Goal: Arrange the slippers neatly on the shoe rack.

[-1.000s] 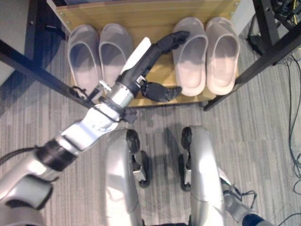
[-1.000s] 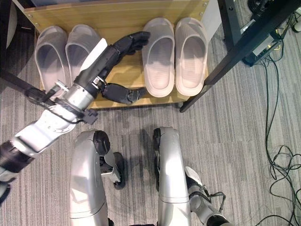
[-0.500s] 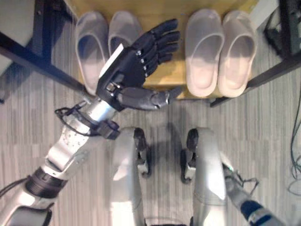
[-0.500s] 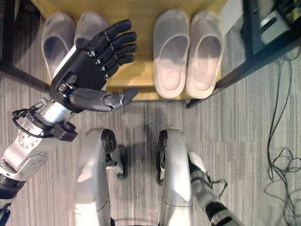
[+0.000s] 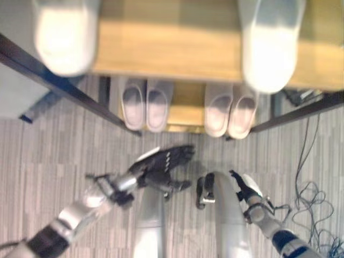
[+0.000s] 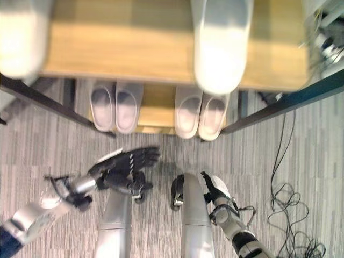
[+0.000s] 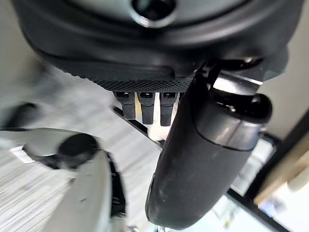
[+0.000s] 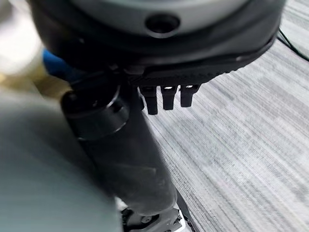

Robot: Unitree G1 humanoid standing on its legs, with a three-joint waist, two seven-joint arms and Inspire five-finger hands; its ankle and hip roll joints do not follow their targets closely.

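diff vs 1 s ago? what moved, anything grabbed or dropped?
The left hand has pulled back from between the two pairs on the shoe rack and now hovers open over the floor, holding nothing. The view itself has shifted, now also showing an upper shelf. The left pair of slippers and right pair of slippers stay side by side. The right hand hangs low.

grey striped carpet (image 5: 43, 156), black frame bars (image 5: 64, 88), loose cables (image 6: 285, 199).

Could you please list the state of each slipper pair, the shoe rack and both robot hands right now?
Left slipper pair: side by side on the lower shelf.
Right slipper pair: side by side on the lower shelf.
Shoe rack: holds both pairs.
Left robot hand: open, empty, above the floor.
Right robot hand: low, beside the robot.
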